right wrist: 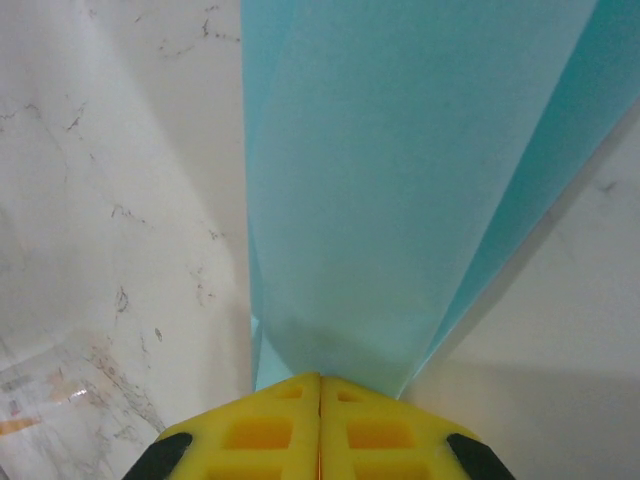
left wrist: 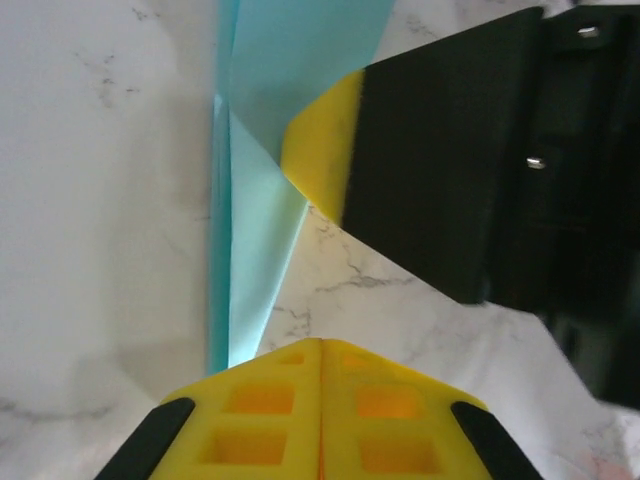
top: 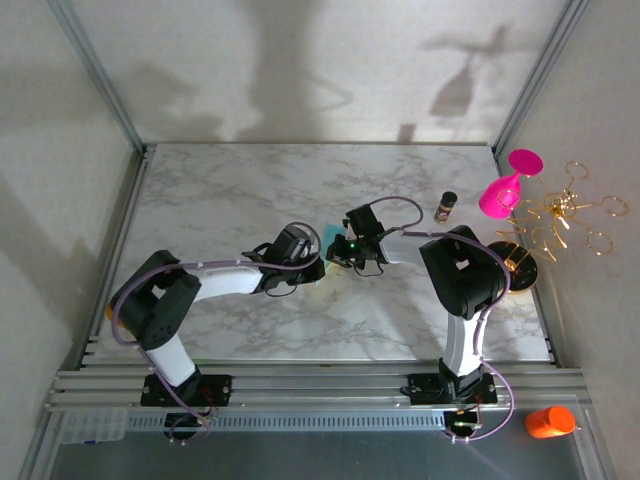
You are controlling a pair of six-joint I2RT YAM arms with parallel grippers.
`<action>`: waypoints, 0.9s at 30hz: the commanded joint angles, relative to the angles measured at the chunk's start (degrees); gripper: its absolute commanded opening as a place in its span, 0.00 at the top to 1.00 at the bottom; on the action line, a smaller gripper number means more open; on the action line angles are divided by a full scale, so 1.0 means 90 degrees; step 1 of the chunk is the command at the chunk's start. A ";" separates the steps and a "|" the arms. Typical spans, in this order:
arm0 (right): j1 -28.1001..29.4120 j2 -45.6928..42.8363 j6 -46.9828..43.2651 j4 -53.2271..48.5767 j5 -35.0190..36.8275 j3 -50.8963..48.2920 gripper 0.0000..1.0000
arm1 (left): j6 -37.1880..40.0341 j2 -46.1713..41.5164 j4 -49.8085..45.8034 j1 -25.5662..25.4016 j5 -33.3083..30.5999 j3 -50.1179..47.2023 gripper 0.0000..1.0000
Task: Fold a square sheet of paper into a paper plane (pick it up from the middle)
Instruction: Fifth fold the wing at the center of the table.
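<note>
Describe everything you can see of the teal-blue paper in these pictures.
The paper is thin, plain teal-blue, smooth and matte. It is folded, and the left wrist view shows overlapping layers with a long straight crease. It sits near the middle of the marble table, between the two arms. The right gripper is shut on one end. The left gripper is shut too, with the paper's narrow end reaching its pads, but it is unclear whether it pinches the paper.

You're seeing the teal-blue sheet of paper thin, smooth and matt, the yellow pads of the left gripper gridded moulded plastic, and the marble-patterned tabletop softly sheened.
</note>
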 commanded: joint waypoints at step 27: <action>0.0099 0.0512 0.0020 -0.0933 0.0744 -0.0199 0.92 | 0.0585 0.0401 -0.0822 0.0013 0.0155 -0.0422 0.96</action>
